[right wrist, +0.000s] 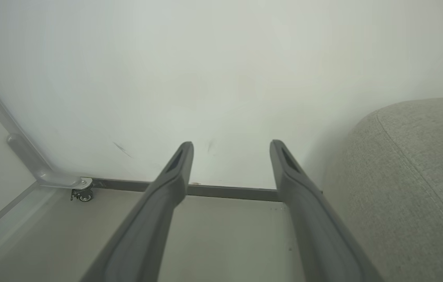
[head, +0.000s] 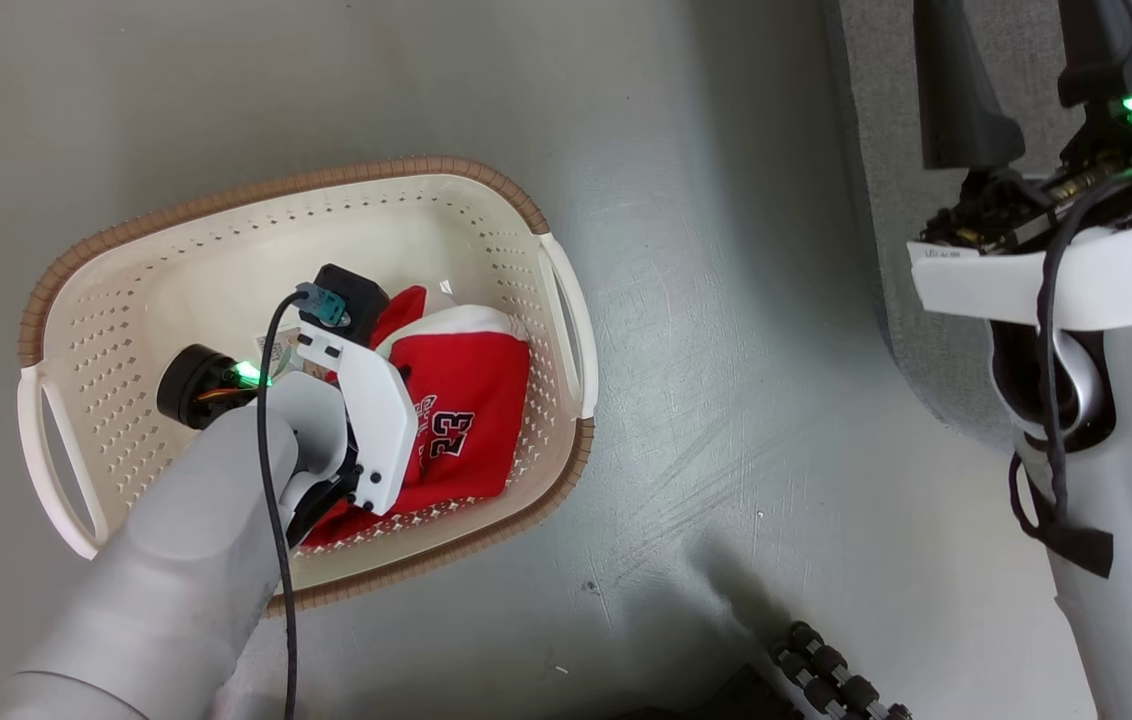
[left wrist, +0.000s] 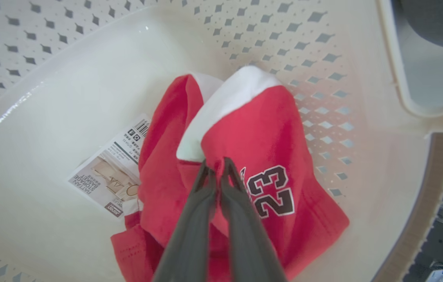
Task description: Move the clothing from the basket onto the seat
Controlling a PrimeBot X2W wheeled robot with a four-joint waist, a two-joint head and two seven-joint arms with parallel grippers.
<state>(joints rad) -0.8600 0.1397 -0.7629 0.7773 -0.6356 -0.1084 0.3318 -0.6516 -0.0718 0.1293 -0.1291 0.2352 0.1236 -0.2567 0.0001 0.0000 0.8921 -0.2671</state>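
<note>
**Left pincer [left wrist: 216, 164] pinching the clothing [left wrist: 268, 133] inside the basket [left wrist: 88, 98]**

In the left wrist view we see the two dark fingers pressed almost together. Their tips nip a bunched fold of red fabric just below a white panel and beside the dark number 23. The clothing lies crumpled on the bottom of the basket, against the perforated wall nearest the seat, and part of it covers a printed paper label [left wrist: 110, 176] stuck to the basket's bottom.

From the head view we note the pale left forearm reaching down into the basket, its wrist housing above the red heap. The basket stands on the grey floor [head: 726, 350], its brown rim and white side handles in full sight. The seat [head: 876, 150], grey and upholstered, fills the upper right corner, well apart from the basket.

The right pincer [right wrist: 231, 147] is spread wide and holds nothing. In its wrist view the fingers point toward a pale wall [right wrist: 206, 78], with a rounded seamed edge of the seat just to their right and a small caster [right wrist: 84, 194] at the lower left.
</note>
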